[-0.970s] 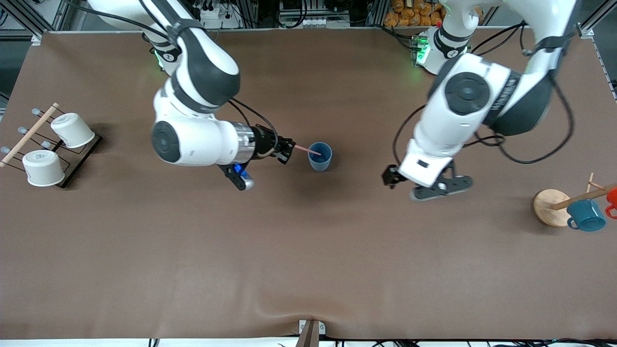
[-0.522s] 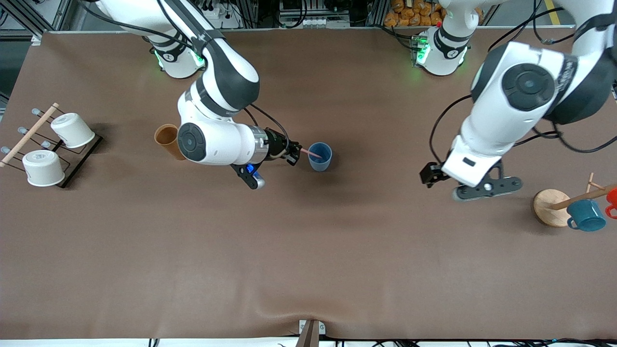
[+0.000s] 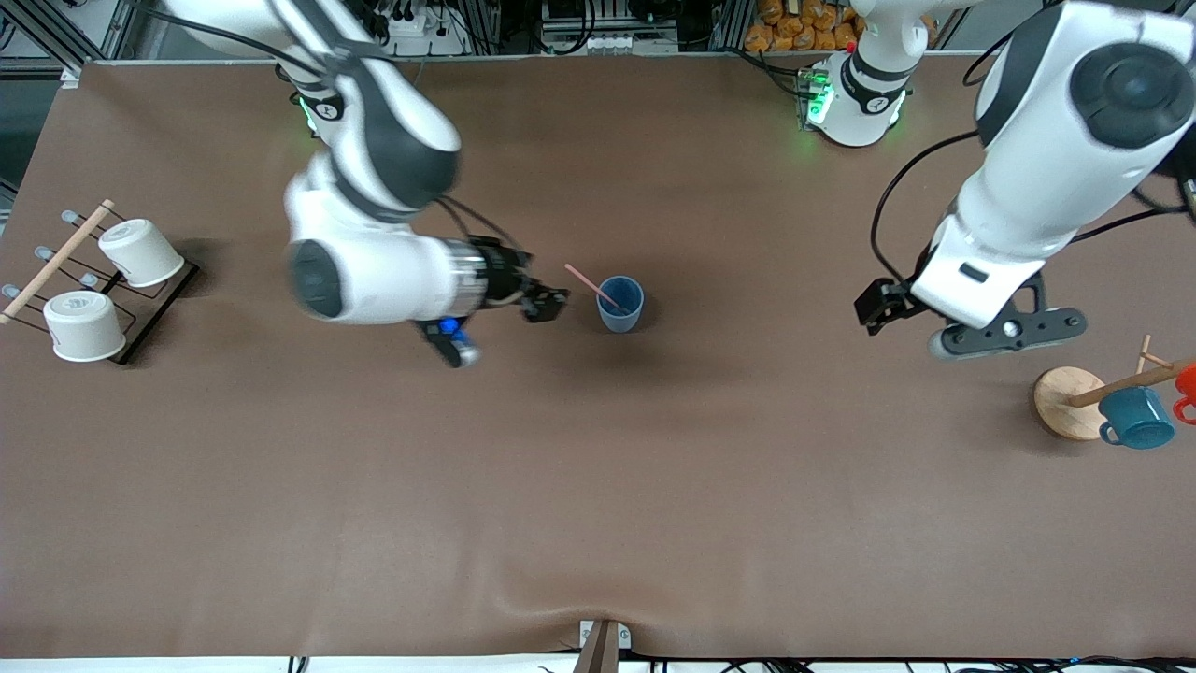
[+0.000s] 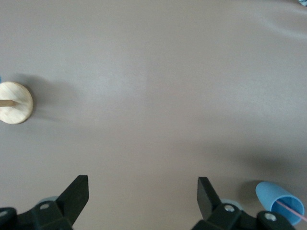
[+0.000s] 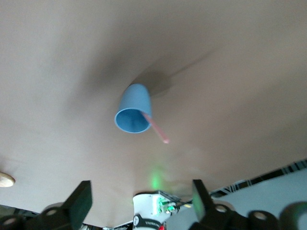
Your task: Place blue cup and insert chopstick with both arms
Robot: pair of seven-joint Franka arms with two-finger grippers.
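The blue cup (image 3: 620, 303) stands upright on the brown table (image 3: 598, 486) about midway between my two arms, with the chopstick (image 3: 592, 285) leaning inside it, its free end tilted up toward my right arm's end. My right gripper (image 3: 546, 304) hangs just beside the cup, fingers spread wide and empty, clear of the chopstick. My left gripper (image 3: 944, 322) hovers well apart toward the wooden mug stand (image 3: 1067, 402), also wide open and holding nothing.
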